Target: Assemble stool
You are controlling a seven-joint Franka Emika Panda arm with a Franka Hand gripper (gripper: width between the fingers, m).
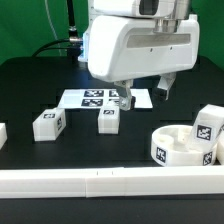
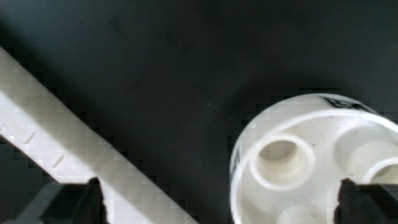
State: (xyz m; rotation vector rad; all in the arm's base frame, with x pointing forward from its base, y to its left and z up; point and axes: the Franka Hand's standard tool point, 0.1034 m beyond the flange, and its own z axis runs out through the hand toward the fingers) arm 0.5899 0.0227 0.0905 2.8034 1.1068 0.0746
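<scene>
The round white seat (image 1: pixel 178 146) lies at the exterior view's right near the front rail, sockets up. One block leg (image 1: pixel 208 127) leans tilted at its right side. Two loose legs (image 1: pixel 47 122) (image 1: pixel 109 119) lie on the black table in front of the marker board. My gripper (image 1: pixel 144 96) hangs open and empty above the table, behind and left of the seat. In the wrist view the seat (image 2: pixel 317 140) shows with a round socket (image 2: pixel 279 155). The gripper (image 2: pixel 222 205) has its dark fingertips (image 2: pixel 71 200) wide apart with nothing between them.
The marker board (image 1: pixel 95 97) lies flat behind the loose legs. A long white rail (image 1: pixel 100 181) runs along the table's front edge and shows in the wrist view (image 2: pixel 63 125). A white piece (image 1: pixel 2 133) sits at the far left edge.
</scene>
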